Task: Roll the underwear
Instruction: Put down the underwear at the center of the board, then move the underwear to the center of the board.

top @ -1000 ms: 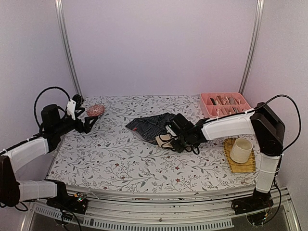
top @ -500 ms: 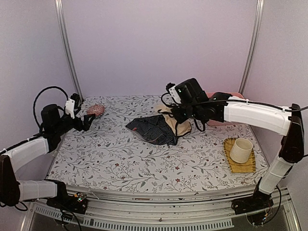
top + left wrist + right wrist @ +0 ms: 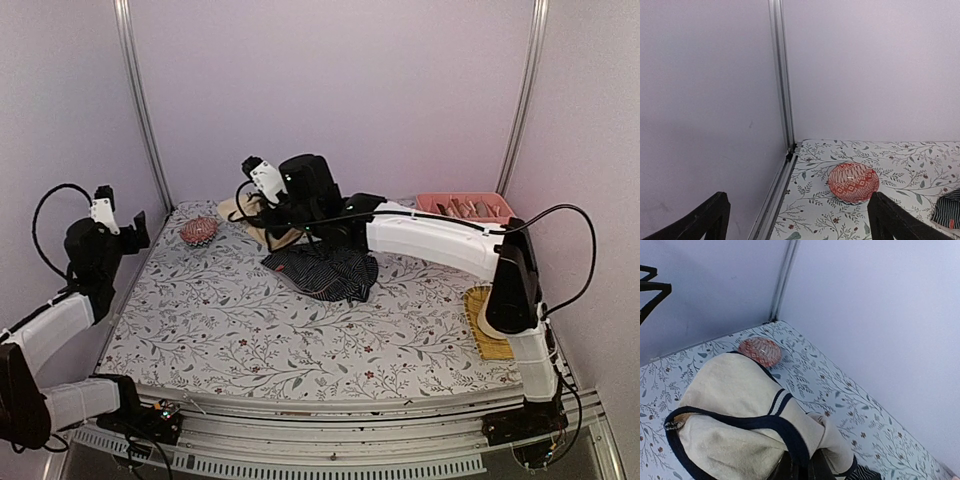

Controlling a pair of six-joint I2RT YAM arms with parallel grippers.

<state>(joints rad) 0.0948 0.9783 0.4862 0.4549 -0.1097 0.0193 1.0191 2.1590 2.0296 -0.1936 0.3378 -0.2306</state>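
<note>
We've got the beige briefs (image 3: 735, 400) pinched aloft in the right jaws, left jaws gaping, and a thin grip could drop them crumpled by the round red patterned thing.

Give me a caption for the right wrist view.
Right gripper holding the beige underwear aloft over the floral table, round red patterned thing beyond.

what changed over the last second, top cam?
Right gripper took hold of the beige briefs beside the navy briefs, lifted them and swung left toward the far-left corner, near the round red patterned thing. Left gripper, open, drew back leftward from the round red thing. Navy briefs, round red thing and pink tray stayed put.
</note>
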